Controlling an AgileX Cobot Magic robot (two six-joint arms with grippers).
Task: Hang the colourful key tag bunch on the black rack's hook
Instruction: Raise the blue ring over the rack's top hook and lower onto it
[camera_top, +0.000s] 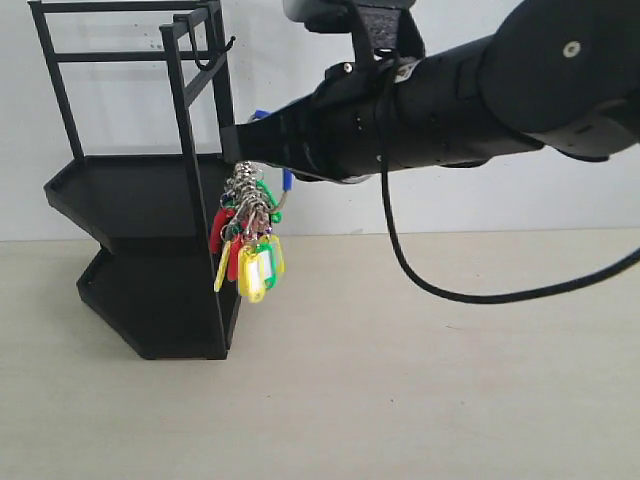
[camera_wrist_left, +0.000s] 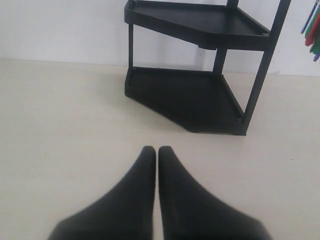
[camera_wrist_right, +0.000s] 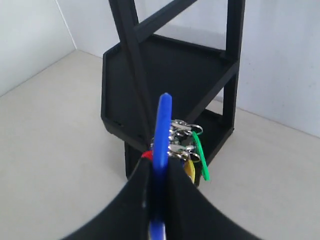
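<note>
The colourful key tag bunch (camera_top: 249, 243) dangles beside the black rack (camera_top: 140, 190), its yellow, red and green tags hanging below my right gripper (camera_top: 240, 148). That gripper (camera_wrist_right: 161, 165) is shut on the bunch's blue ring (camera_wrist_right: 162, 131), with silver rings and tags (camera_wrist_right: 186, 145) visible past the fingertips. The hook (camera_top: 215, 55) sits at the rack's upper frame, well above the bunch and bare. My left gripper (camera_wrist_left: 157, 150) is shut with nothing in it, low over the table in front of the rack (camera_wrist_left: 200, 95). A few tag tips (camera_wrist_left: 312, 30) show at the left wrist view's edge.
A black cable (camera_top: 420, 270) loops down from the right arm over the beige table (camera_top: 420, 380). A white wall stands behind the rack. The rack's thin upright bars (camera_top: 190, 170) are close to the hanging bunch.
</note>
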